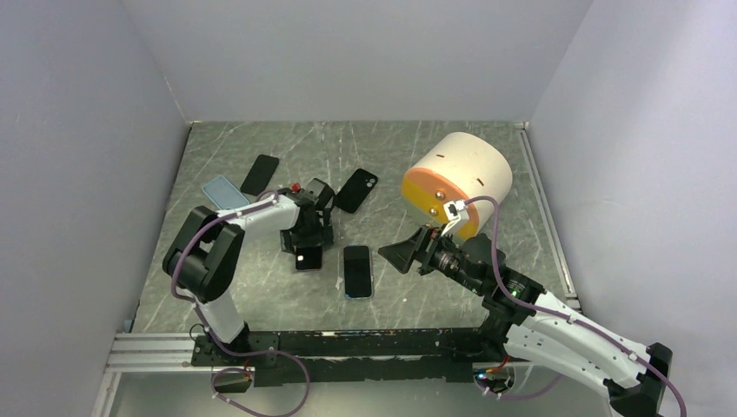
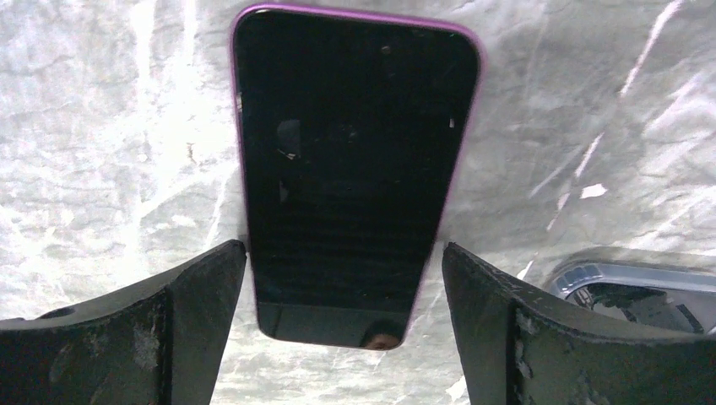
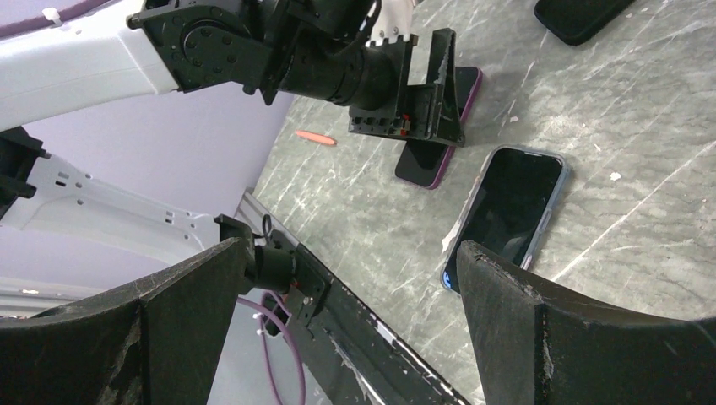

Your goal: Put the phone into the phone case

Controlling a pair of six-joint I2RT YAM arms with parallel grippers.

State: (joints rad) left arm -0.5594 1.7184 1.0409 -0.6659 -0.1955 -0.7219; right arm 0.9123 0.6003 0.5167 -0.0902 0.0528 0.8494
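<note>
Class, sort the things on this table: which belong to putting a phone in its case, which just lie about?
Job: purple-edged phone, open left pincer over it, pale blue case.
Lying about: drum, black phone by the case, black phone by the drum, blue-rimmed phone (perhaps).

Phone (image 2: 350, 169) purple-edged (screen black); table (image 2: 101, 126) grey marbled.

The purple-edged phone (image 2: 355, 177) lies screen-up on the marble table (image 2: 101, 152) between the wide-spread end effector (image 2: 344, 325) fingers.
</note>
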